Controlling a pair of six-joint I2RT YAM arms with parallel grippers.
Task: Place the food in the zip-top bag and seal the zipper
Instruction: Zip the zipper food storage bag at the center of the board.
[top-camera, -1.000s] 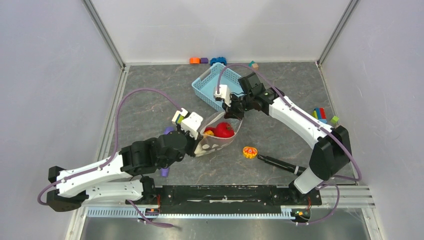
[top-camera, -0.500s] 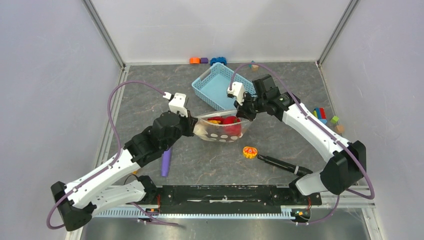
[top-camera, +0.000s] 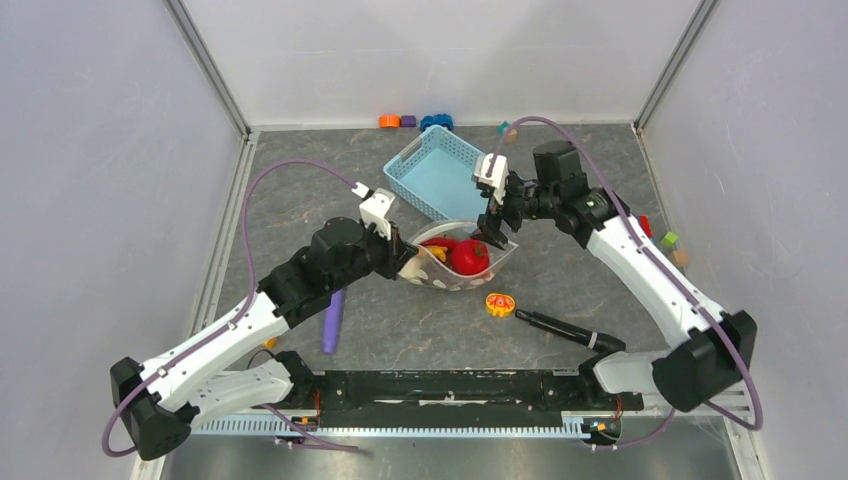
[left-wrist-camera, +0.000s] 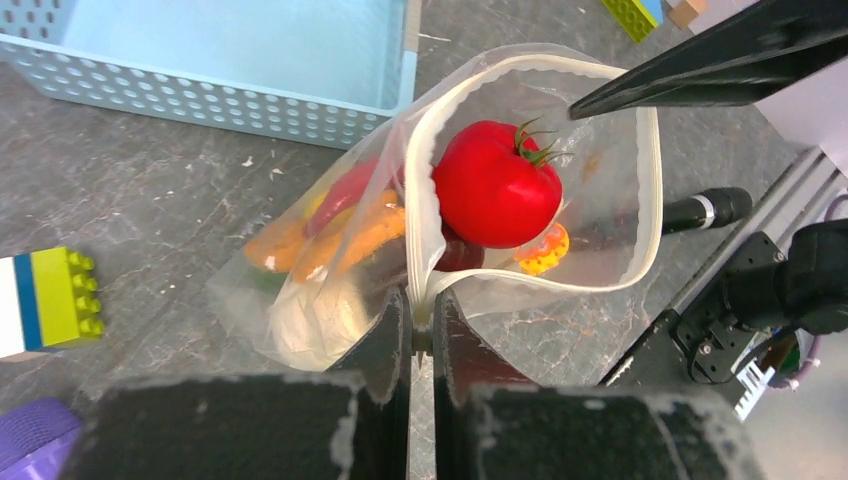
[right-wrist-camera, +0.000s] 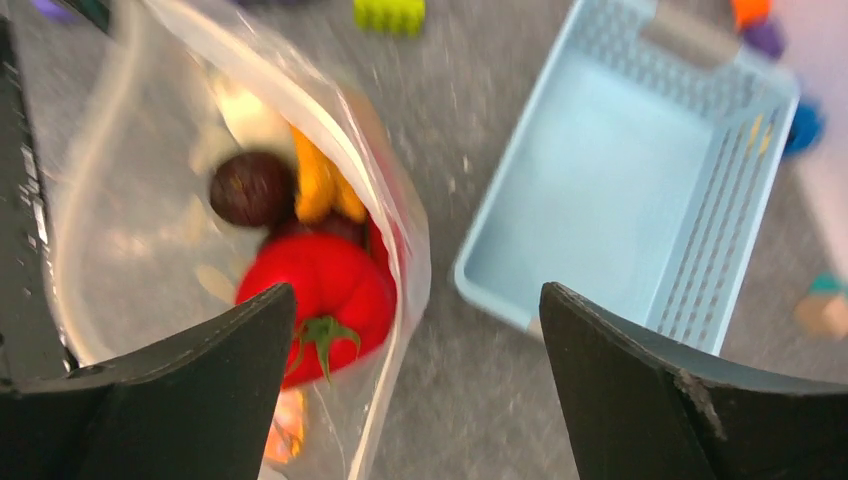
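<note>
The clear dotted zip-top bag (top-camera: 448, 279) lies in the middle of the table with its mouth gaping. Food is inside it: a red tomato (left-wrist-camera: 495, 190), a dark maroon ball (right-wrist-camera: 252, 188) and orange and yellow pieces (left-wrist-camera: 345, 235). My left gripper (left-wrist-camera: 420, 325) is shut on the zipper (left-wrist-camera: 652, 190) at the left end of the mouth. At the bag's right end my right gripper (right-wrist-camera: 415, 310) hovers open just above the rim; its fingertips (right-wrist-camera: 262, 315) straddle the bag's far edge without pinching it.
The light-blue basket (top-camera: 412, 170) stands just behind the bag. An orange toy wheel (top-camera: 499, 303) and a black marker (top-camera: 565, 330) lie in front on the right, and a purple stick (top-camera: 331, 320) lies on the left. Loose blocks (top-camera: 415, 121) sit at the back wall and at the right edge (top-camera: 668, 240).
My right gripper has opened and let go of the bag's right edge, and the mouth has spread wide. Both arms and the bag have shifted toward the back and a little to the right.
</note>
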